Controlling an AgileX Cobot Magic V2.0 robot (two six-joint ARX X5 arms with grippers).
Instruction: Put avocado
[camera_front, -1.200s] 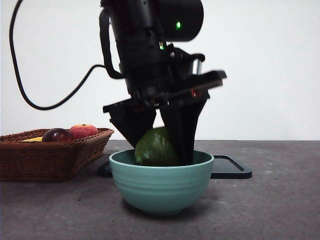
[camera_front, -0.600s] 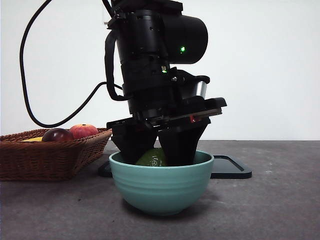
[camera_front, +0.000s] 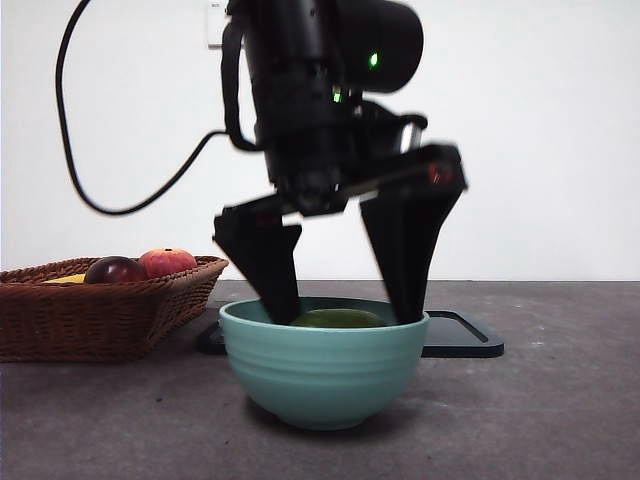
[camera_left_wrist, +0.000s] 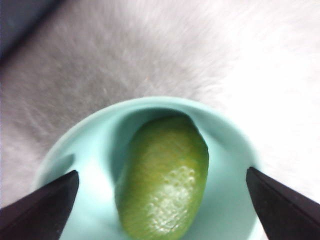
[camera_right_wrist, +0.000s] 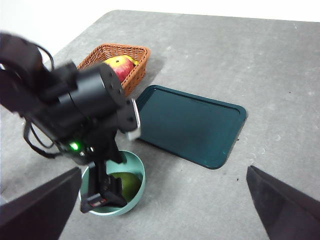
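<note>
Front view: left gripper (camera_front: 340, 315) spread wide over the bowl (camera_front: 322, 365), avocado (camera_front: 338, 319) lying inside.
Its jaws stand apart on either side of the fruit, touching nothing, so the avocado rests free on the bowl's floor, likely just released. The basket (camera_front: 120, 310) of fruit sits beside, the dark tray (camera_right_wrist: 192, 125) behind; only the bowl's rim hems the jaws. The right gripper (camera_right_wrist: 160, 215) waits open, well apart.

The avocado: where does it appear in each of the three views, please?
Front view: avocado low in the green bowl, between the open left hand.
Left wrist view: centre, lying in the bowl.
Right wrist view: partly hidden under the left arm, inside the bowl.
Shared landmark: the bowl.
</note>
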